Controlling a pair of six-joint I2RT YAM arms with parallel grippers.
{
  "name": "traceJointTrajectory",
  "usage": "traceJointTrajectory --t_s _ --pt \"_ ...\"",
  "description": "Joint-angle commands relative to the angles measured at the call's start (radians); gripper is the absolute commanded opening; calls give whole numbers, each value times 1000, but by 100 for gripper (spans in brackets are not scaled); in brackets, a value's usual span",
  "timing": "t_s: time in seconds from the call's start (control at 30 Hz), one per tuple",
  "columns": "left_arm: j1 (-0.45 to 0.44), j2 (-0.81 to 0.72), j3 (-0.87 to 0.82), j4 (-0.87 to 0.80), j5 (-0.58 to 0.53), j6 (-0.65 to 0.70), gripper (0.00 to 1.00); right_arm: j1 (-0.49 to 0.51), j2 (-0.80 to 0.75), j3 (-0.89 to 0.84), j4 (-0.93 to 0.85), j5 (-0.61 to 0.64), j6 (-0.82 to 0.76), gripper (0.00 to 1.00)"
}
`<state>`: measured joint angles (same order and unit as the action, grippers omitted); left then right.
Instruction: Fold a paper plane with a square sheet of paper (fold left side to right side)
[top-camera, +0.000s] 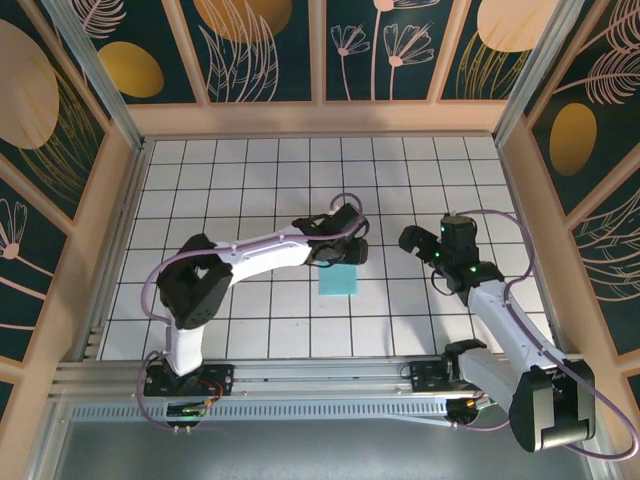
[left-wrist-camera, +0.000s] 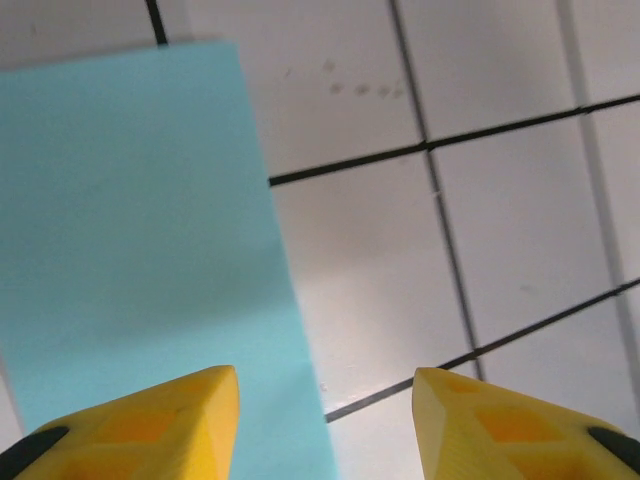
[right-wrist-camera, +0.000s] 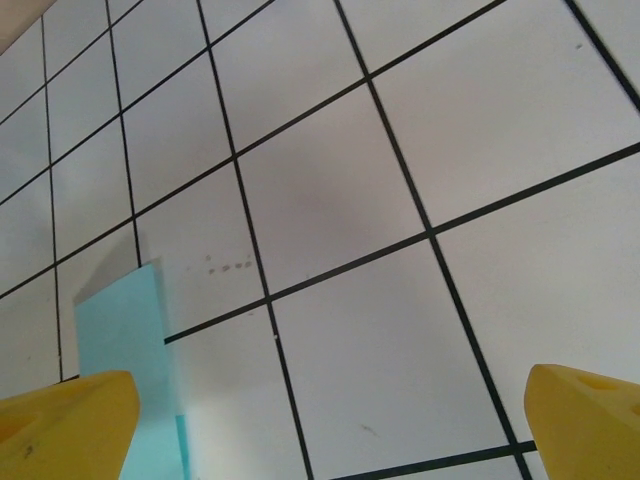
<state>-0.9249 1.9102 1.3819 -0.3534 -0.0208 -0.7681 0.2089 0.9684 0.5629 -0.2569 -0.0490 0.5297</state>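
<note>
Paper (top-camera: 337, 283) of a pale, matte teal-blue lies flat near the middle of the white gridded desk (top-camera: 200, 180), a touch toward the near edge. It is plain and unmarked. From above it reads as a small rectangle about one tile wide, its edges roughly square to the grid lines.

The left tool (top-camera: 345, 250) hangs right over the paper's far edge and covers that side, so the full outline cannot be traced from above. Seen from the left wrist, the sheet (left-wrist-camera: 130, 230) is a long strip with one crisp straight edge. It runs off the left and bottom of the picture, so its true shape stays unclear there too. I cannot tell whether it is one layer or doubled over.

The left tool's (left-wrist-camera: 325, 420) yellow fingers (left-wrist-camera: 150, 425) stand moderately apart with nothing pinched between them. One is above the paper and the other above bare tile. Whether the first touches the sheet is impossible to say.

The right tool (top-camera: 410, 240) sits well to the right of the paper, over bare desk. In its own wrist view, its jaws (right-wrist-camera: 320, 420) are spread wide and hold nothing, with only the fingertips poking in at the bottom corners. There the paper (right-wrist-camera: 125, 330) is a narrow sliver, its lower end cut off behind one fingertip.
</note>
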Motion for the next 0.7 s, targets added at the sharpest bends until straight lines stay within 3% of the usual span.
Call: traceJointTrajectory --t_s 0.0,0.33,0.5,0.67 --pt "34 -89 -73 153 100 -9 50 -7 12 34 49 -68 -3 95" --pt "168 -299 -401 541 247 -146 53 0 119 44 119 -251 19 78" --pt "230 -375 -529 622 239 -209 60 19 184 44 158 -304 32 72" --pt "299 -436 -687 763 238 -355 66 57 266 63 182 -346 35 65"
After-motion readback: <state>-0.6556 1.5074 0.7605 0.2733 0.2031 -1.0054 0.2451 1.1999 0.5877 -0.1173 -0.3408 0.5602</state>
